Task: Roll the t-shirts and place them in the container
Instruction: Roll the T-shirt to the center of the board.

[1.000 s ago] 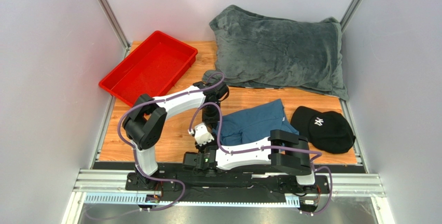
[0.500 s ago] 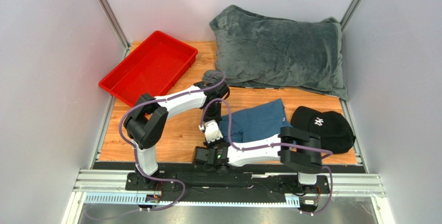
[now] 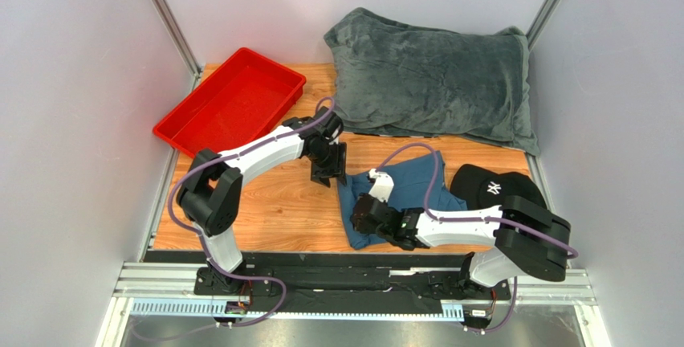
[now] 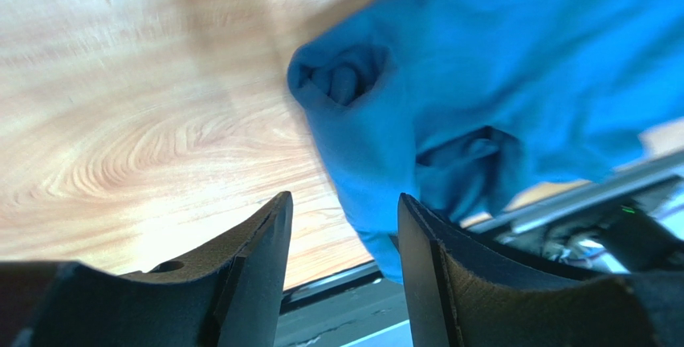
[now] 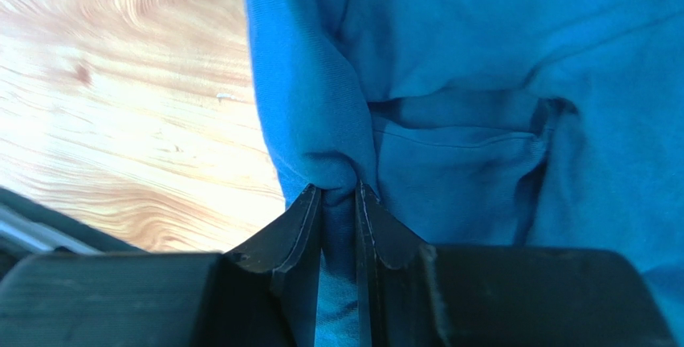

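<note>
Now the right gripper [image 5: 338, 190] pinches a fold of the shirt [image 3: 399, 189] near the near edge of the table [image 3: 265, 210]; the left gripper [image 4: 344, 202] hangs open beside the shirt.

The top camera looks down from behind the near edge of the table [image 3: 265, 210]. Both wrist cameras hover close over the t-shirt [image 3: 401, 190], shared by all.

A red tray [image 3: 274, 65] sits at the far left corner of the wooden bench [image 3: 273, 210], turned at an angle, one corner reaching the left edge. A large grey plush blanket [image 3: 433, 82] fills the far right corner along the far edge. A black cap [image 3: 506, 194] with a white logo lies by the right edge, toward the near right corner, well apart from the tray.
</note>
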